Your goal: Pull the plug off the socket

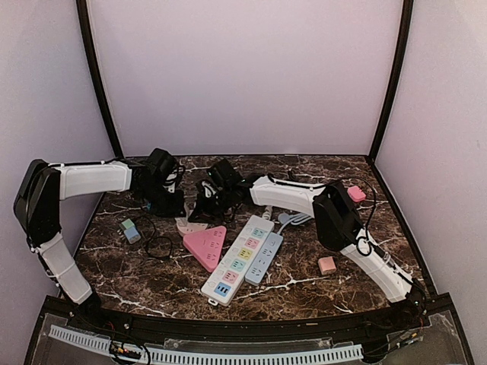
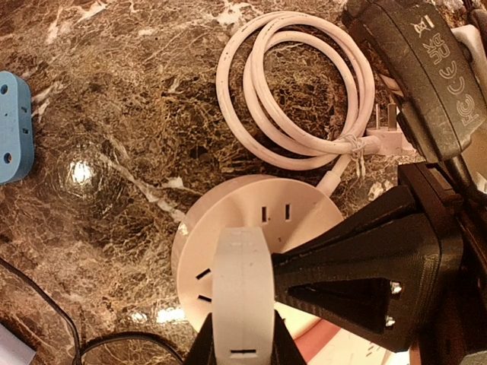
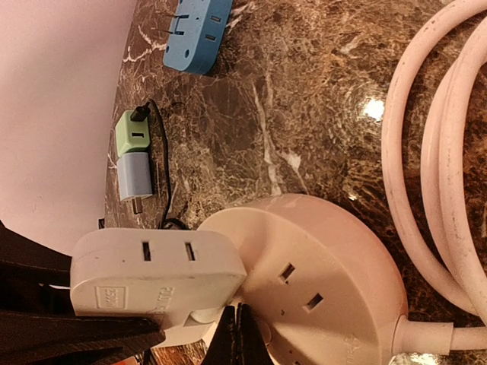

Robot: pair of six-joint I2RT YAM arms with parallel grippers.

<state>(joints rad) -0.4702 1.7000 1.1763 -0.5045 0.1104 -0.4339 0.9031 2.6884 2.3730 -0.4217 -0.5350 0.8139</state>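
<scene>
A round pinkish-white socket (image 2: 228, 220) lies on the marble table, also in the top view (image 1: 185, 226) and the right wrist view (image 3: 327, 281). A white block plug (image 2: 242, 293) stands in it, also in the right wrist view (image 3: 156, 281). My left gripper (image 2: 242, 346) is shut on the plug, one black finger on each side; in the top view it is over the socket (image 1: 169, 199). My right gripper (image 3: 240, 327) is shut, its tips touching the socket's top right beside the plug; in the top view it is at the socket's right (image 1: 204, 207).
The socket's coiled white cord (image 2: 297, 99) lies behind it. A blue adapter (image 3: 196, 30), a green and grey charger (image 1: 129, 230) with black cable (image 1: 156, 243), a pink triangular socket (image 1: 205, 245), two power strips (image 1: 237, 260) and small pink blocks (image 1: 327, 265) surround it.
</scene>
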